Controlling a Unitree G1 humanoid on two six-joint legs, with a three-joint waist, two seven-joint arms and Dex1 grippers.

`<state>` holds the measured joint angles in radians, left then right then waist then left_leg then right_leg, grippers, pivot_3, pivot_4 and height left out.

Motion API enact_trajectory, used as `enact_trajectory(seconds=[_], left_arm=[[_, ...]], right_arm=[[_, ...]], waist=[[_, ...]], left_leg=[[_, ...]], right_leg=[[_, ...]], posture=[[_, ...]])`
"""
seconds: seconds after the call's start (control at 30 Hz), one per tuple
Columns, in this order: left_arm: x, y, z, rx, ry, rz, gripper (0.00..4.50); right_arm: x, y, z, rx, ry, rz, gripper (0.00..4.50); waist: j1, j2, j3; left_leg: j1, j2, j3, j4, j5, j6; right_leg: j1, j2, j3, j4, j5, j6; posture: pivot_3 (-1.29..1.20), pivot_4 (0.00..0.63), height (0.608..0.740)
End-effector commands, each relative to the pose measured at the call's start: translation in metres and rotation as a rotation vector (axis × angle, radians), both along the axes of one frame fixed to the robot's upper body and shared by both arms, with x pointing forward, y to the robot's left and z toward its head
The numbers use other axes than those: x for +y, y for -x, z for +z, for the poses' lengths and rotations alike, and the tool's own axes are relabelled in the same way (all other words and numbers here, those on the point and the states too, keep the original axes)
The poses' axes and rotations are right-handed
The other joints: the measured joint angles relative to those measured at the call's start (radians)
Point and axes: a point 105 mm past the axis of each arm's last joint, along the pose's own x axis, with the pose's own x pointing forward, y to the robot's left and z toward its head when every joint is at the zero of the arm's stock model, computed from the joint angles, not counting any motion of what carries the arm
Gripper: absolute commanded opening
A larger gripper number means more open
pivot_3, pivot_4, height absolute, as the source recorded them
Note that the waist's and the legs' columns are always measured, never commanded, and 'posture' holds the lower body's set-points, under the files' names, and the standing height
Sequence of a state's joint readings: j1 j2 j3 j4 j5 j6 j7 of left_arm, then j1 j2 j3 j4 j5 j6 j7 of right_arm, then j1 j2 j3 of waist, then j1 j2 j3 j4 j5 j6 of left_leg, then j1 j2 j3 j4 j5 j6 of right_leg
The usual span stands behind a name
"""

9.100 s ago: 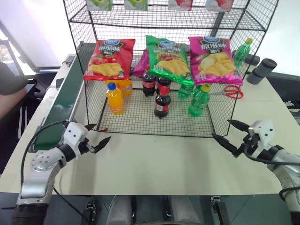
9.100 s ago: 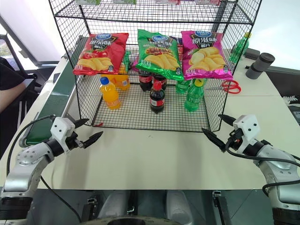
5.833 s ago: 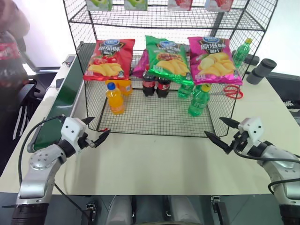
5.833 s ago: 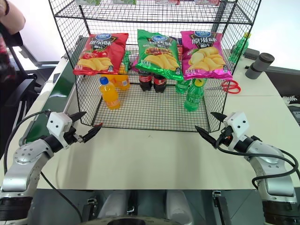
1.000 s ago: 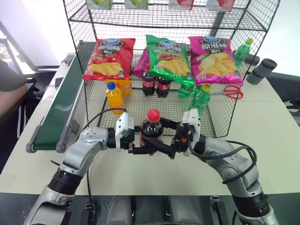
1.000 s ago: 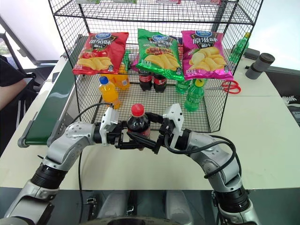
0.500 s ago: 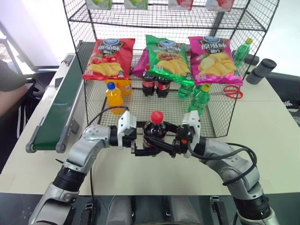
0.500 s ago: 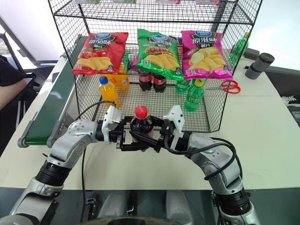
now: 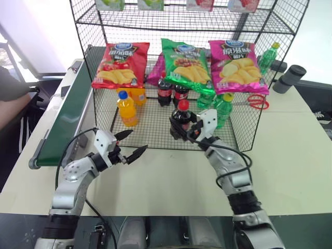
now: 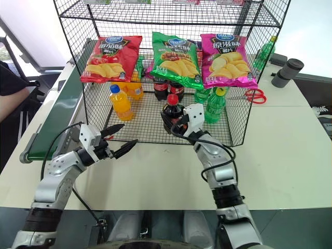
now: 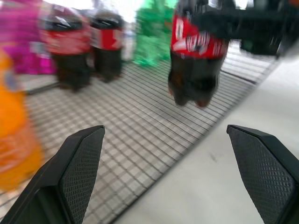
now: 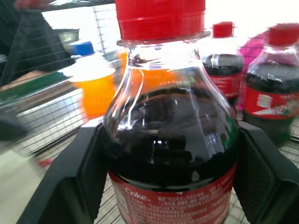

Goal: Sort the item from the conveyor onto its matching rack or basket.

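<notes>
Holding the cola bottle (image 9: 180,122) upright, my right end effector (image 9: 191,129) is clamped on its body just above the rack (image 9: 155,136) floor, two matching colas at twelve o'clock. My left end effector (image 9: 130,146) hangs released at eight o'clock, over the bench (image 9: 171,181).

Glossy clear plastic cola bottle (image 12: 170,140)

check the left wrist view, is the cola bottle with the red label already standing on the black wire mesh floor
No, the small plastic cola bottle with dark liquid hangs above the black wire mesh floor, clamped in the right gripper.
</notes>
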<state>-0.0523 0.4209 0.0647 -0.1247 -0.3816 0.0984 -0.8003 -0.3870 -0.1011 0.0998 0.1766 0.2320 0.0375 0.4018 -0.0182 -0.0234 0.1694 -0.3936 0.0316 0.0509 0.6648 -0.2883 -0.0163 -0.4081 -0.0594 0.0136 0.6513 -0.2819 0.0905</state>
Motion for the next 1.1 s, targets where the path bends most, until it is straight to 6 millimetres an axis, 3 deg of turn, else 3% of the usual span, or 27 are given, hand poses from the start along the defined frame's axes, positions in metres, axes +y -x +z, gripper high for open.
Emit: enact_trajectory(seconds=[0.03,0.33,0.7,0.73,0.77,0.9,1.1], left_arm=[[0.000,0.006,0.014,-0.071,0.003,0.031,4.47],[-0.001,0.014,0.015,-0.069,-0.008,0.057,4.47],[-0.009,0.007,0.019,-0.077,-0.019,0.032,4.47],[-0.009,0.006,0.019,-0.077,-0.018,0.029,4.50],[-0.010,0.006,0.020,-0.077,-0.017,0.027,4.50],[-0.012,0.003,0.021,-0.079,-0.017,0.018,4.50],[-0.006,-0.002,0.025,-0.045,0.000,0.044,4.50]], right_arm=[[0.002,-0.017,0.022,-0.130,-0.004,-0.078,3.00],[0.012,-0.044,0.003,-0.078,-0.014,-0.136,3.00],[0.014,-0.048,-0.004,-0.046,-0.039,-0.107,3.00],[0.014,-0.048,-0.004,-0.047,-0.041,-0.105,4.04],[0.013,-0.047,-0.004,-0.049,-0.041,-0.104,4.44],[0.011,-0.042,-0.004,-0.087,0.006,-0.095,4.44],[-0.004,-0.018,-0.004,-0.150,0.066,-0.010,4.44]], waist=[[-0.001,0.000,0.000],[-0.005,0.001,0.000],[-0.026,0.001,0.000],[-0.027,0.001,0.000],[-0.027,0.001,0.000],[-0.027,0.001,0.000],[-0.024,0.001,0.000]], left_leg=[[0.000,0.000,0.000,0.000,0.000,0.000],[0.000,0.000,0.000,0.000,0.000,0.000],[0.001,0.000,0.000,0.000,0.000,-0.001],[0.001,0.000,0.000,0.000,0.000,-0.001],[0.001,0.000,0.000,0.000,0.000,-0.001],[0.001,0.000,0.000,-0.001,0.000,-0.001],[0.001,0.000,0.000,-0.001,0.000,-0.001]], right_leg=[[0.000,0.000,0.000,0.000,0.000,0.000],[0.000,-0.001,0.000,0.001,0.000,0.000],[0.000,-0.002,0.000,0.003,0.000,0.000],[0.000,-0.002,0.000,0.003,0.000,0.000],[0.000,-0.002,0.000,0.003,0.000,0.000],[0.000,-0.002,0.000,0.003,0.000,0.000],[0.000,-0.003,0.000,0.002,0.000,0.000]], posture=[[0.00,0.150,0.740],[0.00,0.150,0.740],[0.00,0.150,0.740],[0.00,0.150,0.740],[0.00,0.150,0.740],[0.00,0.150,0.740],[0.00,0.150,0.740]])
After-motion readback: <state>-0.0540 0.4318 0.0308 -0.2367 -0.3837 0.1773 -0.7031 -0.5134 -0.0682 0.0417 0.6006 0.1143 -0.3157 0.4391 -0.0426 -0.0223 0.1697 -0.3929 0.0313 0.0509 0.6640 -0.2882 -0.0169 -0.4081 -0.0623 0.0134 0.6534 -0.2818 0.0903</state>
